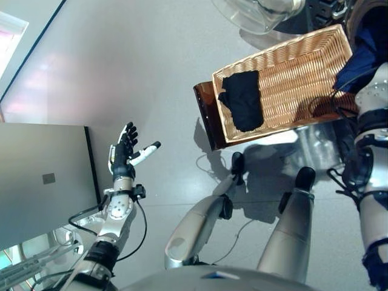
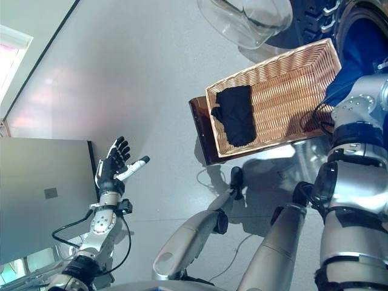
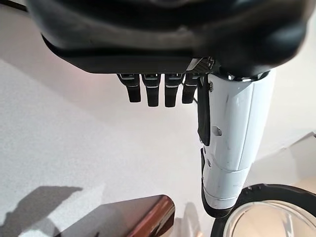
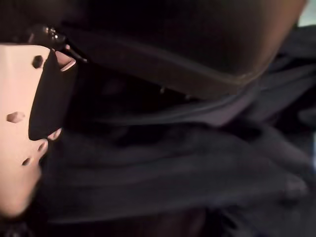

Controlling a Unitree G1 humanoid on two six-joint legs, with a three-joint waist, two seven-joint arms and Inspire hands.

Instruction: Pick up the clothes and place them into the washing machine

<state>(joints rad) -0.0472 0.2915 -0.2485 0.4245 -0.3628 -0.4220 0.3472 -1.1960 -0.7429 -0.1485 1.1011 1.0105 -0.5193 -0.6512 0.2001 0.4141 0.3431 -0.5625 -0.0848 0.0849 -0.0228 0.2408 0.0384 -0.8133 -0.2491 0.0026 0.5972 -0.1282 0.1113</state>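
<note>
A black garment [image 1: 242,100] lies at the left end of the wicker basket [image 1: 303,66], which rests on the dark brown box [image 1: 205,118]. A dark blue garment [image 1: 364,51] hangs at the washing machine's opening [image 2: 364,18] at the upper right, over my right arm. In the right wrist view my right hand [image 4: 19,123] sits deep in this blue cloth [image 4: 173,163], with its white-covered thumb pressed on the folds. My left hand [image 1: 124,151] is open and empty, held out over the floor far to the left of the basket; it also shows in the left wrist view [image 3: 163,89].
The machine's round glass door [image 1: 260,15] hangs open above the basket's far side. A grey cabinet [image 1: 42,182] stands at the left, close to my left arm. The left wrist view shows the box's corner [image 3: 148,217] and the door's ring [image 3: 266,212].
</note>
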